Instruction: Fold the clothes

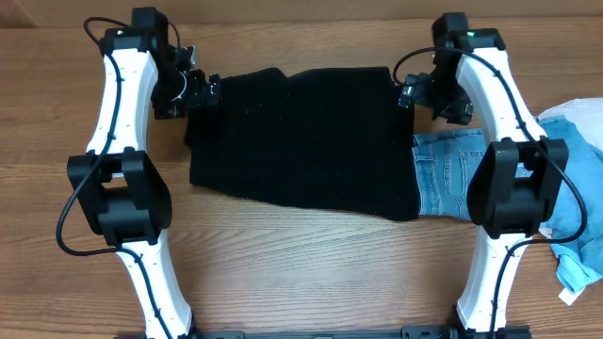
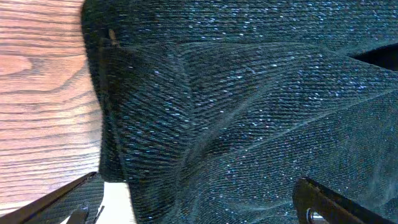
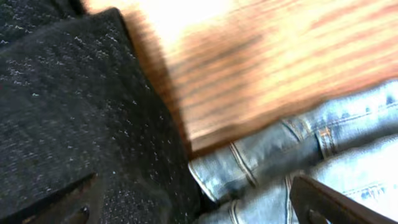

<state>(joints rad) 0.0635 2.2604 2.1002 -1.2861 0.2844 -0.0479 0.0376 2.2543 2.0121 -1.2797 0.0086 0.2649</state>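
Black knit fills the middle of the wooden table (image 1: pixel 301 273), where a sweater (image 1: pixel 301 141) is seen spread nearly flat as a rough rectangle. The left claw (image 1: pixel 196 92) is positioned at the sweater's upper-left corner and the right claw (image 1: pixel 411 92) at its upper-right corner. This matched placement is judged to be meant for taking both top corners at once, so that the far edge can be carried toward the near edge in one fold. In the left wrist view the fingers (image 2: pixel 56 200) are shown well apart at the bottom corners of the frame. Ridged fabric and the garment's edge lie between them beside bare wood, and nothing is seen to be pinched. The right wrist view, somewhat blurred, shows the same: fingers (image 3: pixel 329 199) spread wide, the sweater at the left of the frame, nothing clamped. Light-blue jeans (image 1: pixel 450 174) are seen at the right of the overhead frame, touching the sweater's right edge and seemingly tucked under it. More pale blue cloth (image 1: pixel 577 132) is bunched beyond the right arm. Care is judged to be needed at the right corner, so that only the knit is taken and the denim is left lying. No fold is yet made.
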